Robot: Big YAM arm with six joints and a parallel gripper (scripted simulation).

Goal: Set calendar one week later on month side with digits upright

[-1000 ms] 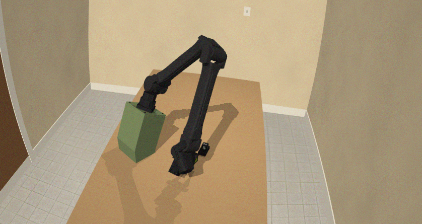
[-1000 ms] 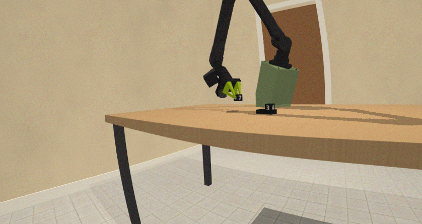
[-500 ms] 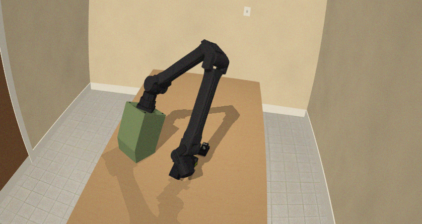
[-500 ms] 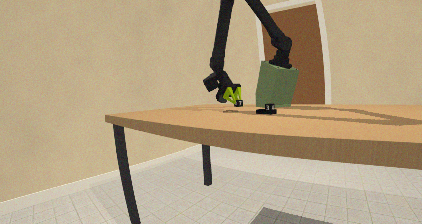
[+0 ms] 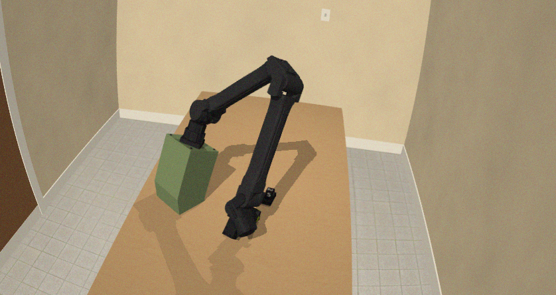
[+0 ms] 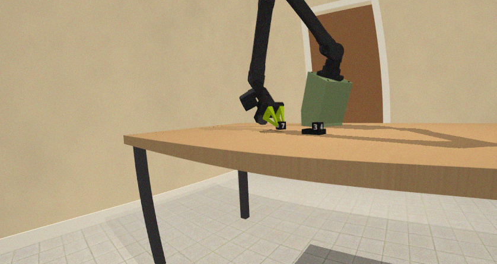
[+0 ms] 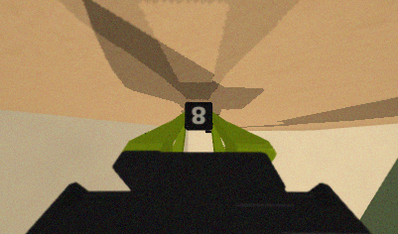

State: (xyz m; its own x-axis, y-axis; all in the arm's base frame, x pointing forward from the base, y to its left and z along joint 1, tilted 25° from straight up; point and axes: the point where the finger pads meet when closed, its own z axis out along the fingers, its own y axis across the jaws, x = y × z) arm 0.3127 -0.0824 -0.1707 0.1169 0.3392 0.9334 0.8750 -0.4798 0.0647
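Note:
My gripper [image 6: 279, 122] with green fingers is shut on a small black number cube [image 6: 281, 125]. The cube shows a 7 toward the exterior camera and an 8 in the wrist view [image 7: 199, 115]. It hangs just above the table top, left of the tray. The black tray [image 6: 313, 131] lies flat on the table with the other cube [image 6: 317, 126] standing in it, showing a 3. In the top view that cube [image 5: 269, 194] shows beside my forearm; the held cube is hidden by the arm there.
The green base block [image 5: 183, 174] of the arm stands on the table's left side, behind the tray in the exterior view [image 6: 325, 100]. The table's near edge [image 6: 278, 158] is in front of the gripper.

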